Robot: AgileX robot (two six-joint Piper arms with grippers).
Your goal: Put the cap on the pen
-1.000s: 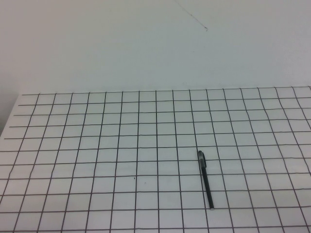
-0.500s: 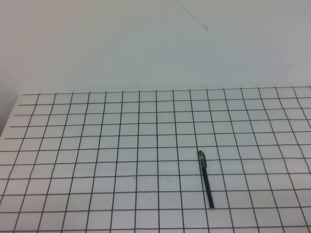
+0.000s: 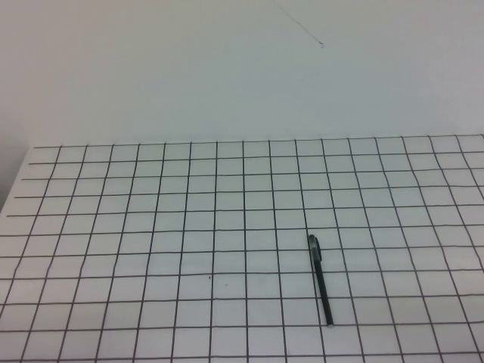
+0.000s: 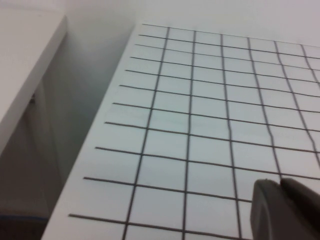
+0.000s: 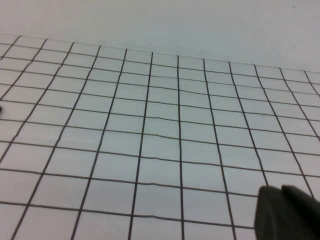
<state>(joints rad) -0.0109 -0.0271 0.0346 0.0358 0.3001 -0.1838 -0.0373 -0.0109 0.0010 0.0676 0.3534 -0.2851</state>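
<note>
The pen is a thin black stick lying on the gridded table, right of centre and near the front edge. It points roughly front to back, and its far end is thicker than the rest. No separate cap shows anywhere. Neither arm appears in the high view. In the left wrist view my left gripper hovers over bare grid squares near the table's left edge, shut with nothing in it. My right gripper shows in the right wrist view, likewise shut and empty above bare grid.
The table's left edge drops into a shadowed gap, with a white ledge beyond it. A plain white wall rises behind the table's far edge.
</note>
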